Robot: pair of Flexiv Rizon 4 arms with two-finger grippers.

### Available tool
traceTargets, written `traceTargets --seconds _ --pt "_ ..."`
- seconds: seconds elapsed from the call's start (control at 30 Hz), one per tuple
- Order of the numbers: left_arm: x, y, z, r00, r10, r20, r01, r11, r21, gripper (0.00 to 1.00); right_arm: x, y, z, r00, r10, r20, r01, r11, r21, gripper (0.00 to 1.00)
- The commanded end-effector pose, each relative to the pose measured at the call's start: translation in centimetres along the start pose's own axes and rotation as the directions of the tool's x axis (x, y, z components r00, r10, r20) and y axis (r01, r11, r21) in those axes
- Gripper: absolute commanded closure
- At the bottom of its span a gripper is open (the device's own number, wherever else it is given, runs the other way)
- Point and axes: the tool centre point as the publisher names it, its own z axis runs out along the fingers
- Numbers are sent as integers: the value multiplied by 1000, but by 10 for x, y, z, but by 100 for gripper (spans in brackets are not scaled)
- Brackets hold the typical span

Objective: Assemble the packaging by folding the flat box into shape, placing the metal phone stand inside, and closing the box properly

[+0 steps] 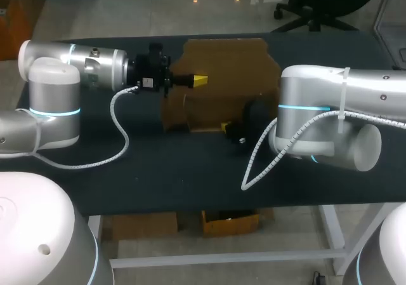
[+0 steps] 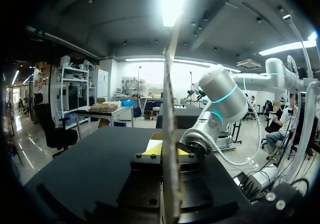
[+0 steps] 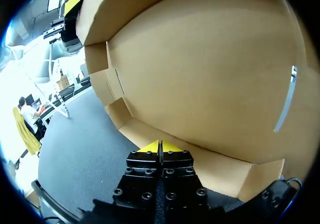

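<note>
Cardboard box is lying part-folded mid-tabletop, btwn the two arms, w/ one panel standing upright. Left tool is sitting at the box's left side and clamping that panel: in the left wrist view the board is running edge-on btwn the yellow tips of the left tool, one tip each side, both touching. Right tool is sitting at the box's near edge, fingers pressed together, gripping nothing. In its own wrist view the right tool is pointing into the box's open inside, w/ a low flap lying straight ahead, long axis running across the tool's line. Contact w/ flap: can't tell. Right arm is looking nearer for that flap. Phone stand isn't showing anywhere.
</note>
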Motion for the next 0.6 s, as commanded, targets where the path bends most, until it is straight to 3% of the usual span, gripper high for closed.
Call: traceTargets --seconds 0.03,0.6 --pt "-1 5 0 1000 -1 1 1 1000 -1 100 1 -4 4 1000 1 4 -1 1000 -2 100" --pt "-4 5 0 1000 -2 6 2 1000 -3 100 1 -4 4 1000 1 4 -1 1000 -2 100"
